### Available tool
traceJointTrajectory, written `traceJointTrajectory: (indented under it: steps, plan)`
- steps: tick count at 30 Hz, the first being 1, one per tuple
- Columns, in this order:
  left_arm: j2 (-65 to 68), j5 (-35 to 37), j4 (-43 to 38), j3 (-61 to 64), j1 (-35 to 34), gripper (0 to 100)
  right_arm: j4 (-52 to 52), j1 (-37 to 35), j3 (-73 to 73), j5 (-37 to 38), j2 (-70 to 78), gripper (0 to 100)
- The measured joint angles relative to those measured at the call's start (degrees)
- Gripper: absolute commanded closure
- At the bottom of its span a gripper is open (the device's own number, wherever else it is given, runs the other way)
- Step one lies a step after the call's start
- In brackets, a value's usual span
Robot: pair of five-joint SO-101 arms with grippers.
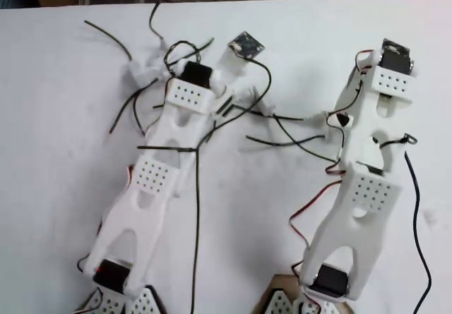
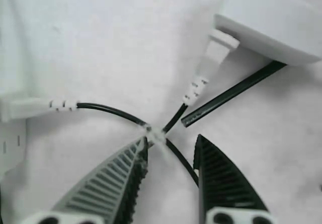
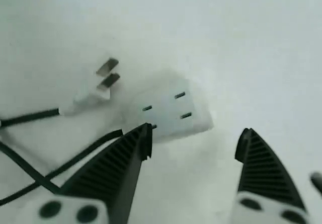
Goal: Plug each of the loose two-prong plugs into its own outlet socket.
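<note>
R end effector [image 3: 195, 136] spread at socket [image 3: 168, 108] edge — plug [image 3: 93, 90] loose beside

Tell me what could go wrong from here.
1. The left gripper is open over crossed black cables; closing there may snag them and tug the white plug at the white block.
2. By the open right gripper, the loose two-prong plug lies beside the slotted outlet block, prongs not facing the slots; the unheld block may slide when pushed.

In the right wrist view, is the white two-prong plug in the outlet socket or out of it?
Out. The plug lies beside the outlet block with both prongs bare, and the slots that show are empty.
</note>
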Motion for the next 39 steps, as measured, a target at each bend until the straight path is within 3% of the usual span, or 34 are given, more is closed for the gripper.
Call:
traceJointTrajectory:
  steps: [5, 10, 21, 25, 37, 39]
  plan:
    - [0.00, 0.00, 0.00, 0.00, 0.00, 83, 0.00, 0.00, 9.14, 5.63, -8.70, 72.5]
    - [0.00, 0.00, 0.00, 0.00, 0.00, 83, -0.09, 0.62, 10.20, 3.96, -14.42, 72.4]
    - [0.00, 0.00, 0.00, 0.00, 0.00, 83, -0.44, -2.64, 10.29, -40.00, -5.10, 72.4]
    - [0.00, 0.00, 0.00, 0.00, 0.00, 83, -0.97, -4.04, 10.11, -48.79, 0.09, 72.4]
    - [0.00, 0.00, 0.00, 0.00, 0.00, 83, -0.53, -0.35, -6.95, -50.99, 11.69, 72.5]
    - [0.00, 0.00, 0.00, 0.00, 0.00, 83, -0.18, -0.18, -9.14, -48.70, 12.04, 72.5]
